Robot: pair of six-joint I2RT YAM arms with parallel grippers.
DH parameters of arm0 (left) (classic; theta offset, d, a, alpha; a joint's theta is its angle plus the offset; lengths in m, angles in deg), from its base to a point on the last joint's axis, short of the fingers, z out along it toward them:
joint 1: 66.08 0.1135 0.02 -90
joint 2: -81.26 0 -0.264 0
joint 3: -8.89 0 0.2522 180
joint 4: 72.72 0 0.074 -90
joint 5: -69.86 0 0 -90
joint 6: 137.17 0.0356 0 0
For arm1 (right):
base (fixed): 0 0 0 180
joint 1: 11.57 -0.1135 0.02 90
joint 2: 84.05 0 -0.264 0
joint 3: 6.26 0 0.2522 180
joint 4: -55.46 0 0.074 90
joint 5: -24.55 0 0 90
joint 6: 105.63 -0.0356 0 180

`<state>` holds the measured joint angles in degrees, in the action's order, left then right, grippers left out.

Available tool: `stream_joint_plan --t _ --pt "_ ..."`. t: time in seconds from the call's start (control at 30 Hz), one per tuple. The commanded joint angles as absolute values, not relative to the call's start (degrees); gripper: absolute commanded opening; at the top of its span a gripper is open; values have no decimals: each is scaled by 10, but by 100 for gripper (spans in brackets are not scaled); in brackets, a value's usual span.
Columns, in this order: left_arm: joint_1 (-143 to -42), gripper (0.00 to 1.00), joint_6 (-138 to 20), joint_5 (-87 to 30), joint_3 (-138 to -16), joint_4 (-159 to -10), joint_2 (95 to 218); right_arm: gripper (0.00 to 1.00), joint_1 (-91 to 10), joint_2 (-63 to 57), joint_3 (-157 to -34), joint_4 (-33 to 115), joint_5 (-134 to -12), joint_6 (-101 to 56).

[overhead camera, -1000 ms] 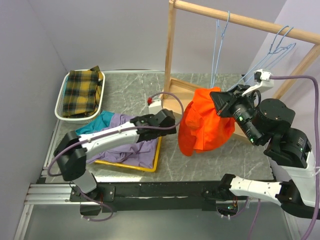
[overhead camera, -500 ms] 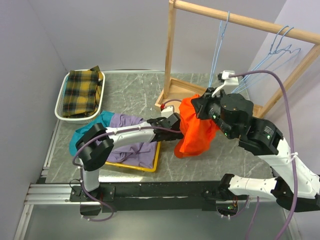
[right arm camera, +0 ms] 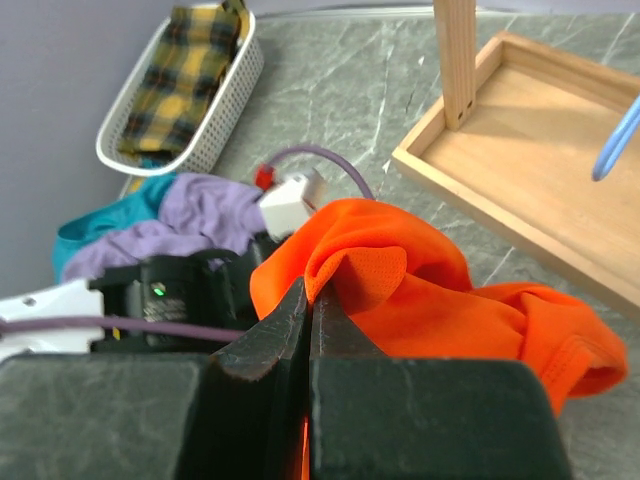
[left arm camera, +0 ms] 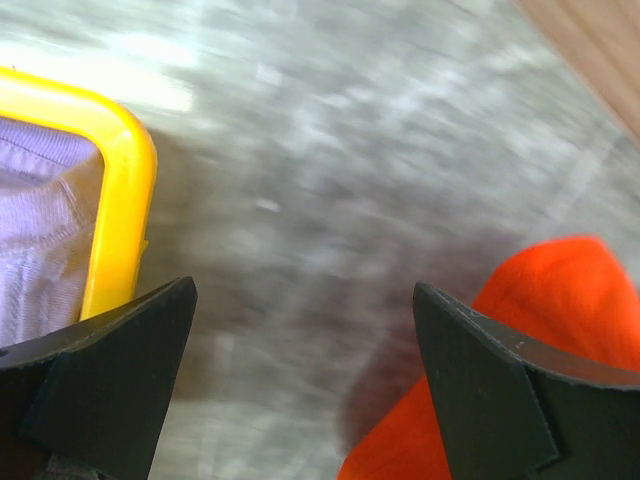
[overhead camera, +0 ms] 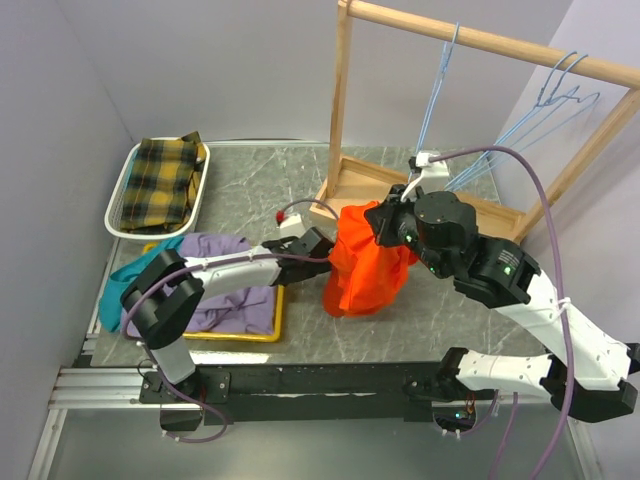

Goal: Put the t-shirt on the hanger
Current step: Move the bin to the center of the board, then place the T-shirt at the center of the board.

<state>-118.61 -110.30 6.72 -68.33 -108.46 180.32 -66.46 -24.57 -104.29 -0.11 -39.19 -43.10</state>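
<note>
The orange-red t-shirt hangs bunched from my right gripper, which is shut on a fold of it above the table. My left gripper is open and empty, low over the table just left of the shirt. The shirt's edge shows by its right finger. Light-blue wire hangers hang on the wooden rail: one near the middle, two at the right. A hanger's tip shows in the right wrist view.
A wooden rack with a tray base stands at the back. A yellow tray holds purple and teal garments. A white basket holds plaid cloth. A small white box is mounted on the left gripper.
My right gripper has carried the t-shirt left and down toward the table's middle. The left arm has moved down and slightly left. The yellow tray with garments has slid left.
</note>
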Motion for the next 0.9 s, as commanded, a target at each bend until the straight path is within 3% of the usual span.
stream_joint_plan --t 0.0,0.5,0.6,0.73,0.87 --pt "-1162 96 -1097 90 -646 -1101 1753 0 -669 -234 -1030 46 -402 -439" --pt "-1087 96 -1046 34 -576 -1072 1605 1 -668 -162 -1048 73 -390 -418" --pt "-1087 96 -1027 9 -577 -1063 1560 7 -668 -131 -1037 88 -391 -425" --pt "-1086 96 -1038 35 -589 -1106 1503 23 -664 -94 -1025 117 -393 -424" --pt "-1086 96 -1076 112 -594 -1179 1432 24 -647 -32 -1060 137 -414 -418"
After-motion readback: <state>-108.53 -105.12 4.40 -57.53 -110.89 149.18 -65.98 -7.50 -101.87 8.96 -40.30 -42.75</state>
